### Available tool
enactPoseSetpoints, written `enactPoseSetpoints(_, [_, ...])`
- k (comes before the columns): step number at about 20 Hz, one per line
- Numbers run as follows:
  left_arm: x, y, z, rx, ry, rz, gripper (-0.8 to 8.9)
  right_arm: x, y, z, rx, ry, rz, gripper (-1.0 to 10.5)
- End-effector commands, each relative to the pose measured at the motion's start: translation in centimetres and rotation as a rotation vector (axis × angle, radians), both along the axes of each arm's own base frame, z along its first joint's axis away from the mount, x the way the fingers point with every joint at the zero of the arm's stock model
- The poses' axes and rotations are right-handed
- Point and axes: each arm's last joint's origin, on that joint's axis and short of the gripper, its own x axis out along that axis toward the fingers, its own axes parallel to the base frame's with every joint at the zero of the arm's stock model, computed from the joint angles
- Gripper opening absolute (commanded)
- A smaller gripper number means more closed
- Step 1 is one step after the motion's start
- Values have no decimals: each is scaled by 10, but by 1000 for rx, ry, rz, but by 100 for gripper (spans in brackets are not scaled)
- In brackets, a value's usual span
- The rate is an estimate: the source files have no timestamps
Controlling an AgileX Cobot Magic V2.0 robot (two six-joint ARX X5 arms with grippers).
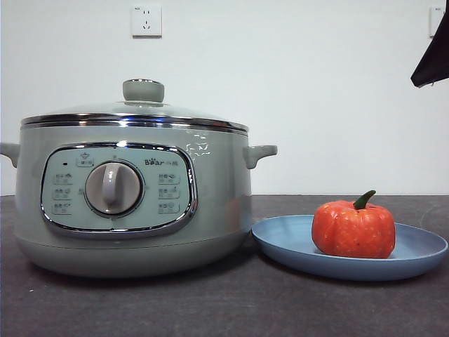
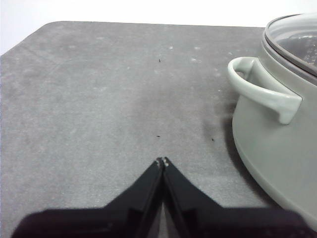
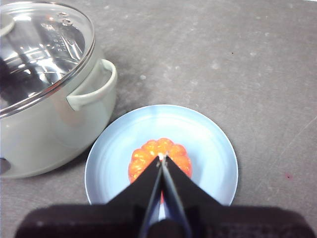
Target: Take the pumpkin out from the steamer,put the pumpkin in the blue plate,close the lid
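**Two grippers idle, pumpkin on the plate, lid on the steamer**

Two things sat on the dark table (image 1: 210, 309) in the front view: the steamer (image 1: 133, 203) at about nine o'clock of the scene and the blue plate (image 1: 287, 242) at about four o'clock, its rim just beside the steamer's base. The pumpkin (image 1: 353, 229) stood upright on the plate, its stem tilted toward one o'clock. The lid (image 1: 140, 109) rested on the steamer's chrome rim.

The right gripper (image 3: 162, 157) hung above the pumpkin, clear of it, jaws pressed together and holding nothing. The left gripper (image 2: 162, 161) was over bare table beside the steamer's side handle (image 2: 262, 89), jaws likewise together. A wall socket (image 1: 146, 21) showed at eleven o'clock.
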Motion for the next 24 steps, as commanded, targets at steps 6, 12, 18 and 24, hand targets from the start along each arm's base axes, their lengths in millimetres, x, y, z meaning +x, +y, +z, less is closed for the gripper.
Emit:
enactPoseSetpoints(6, [1, 0, -6, -8, 12, 3, -3, 0, 0, -1, 3, 2, -5, 2])
enactPoseSetpoints(12, [1, 0, -6, -8, 12, 3, -3, 0, 0, -1, 3, 2, -4, 2])
enactPoseSetpoints(18, [1, 0, -6, -8, 12, 3, -3, -3, -8, 2, -177, -95, -136, 1])
enactPoseSetpoints(24, [1, 0, -6, -8, 12, 3, -3, -25, -35, 11, -103, -159, -266, 1])
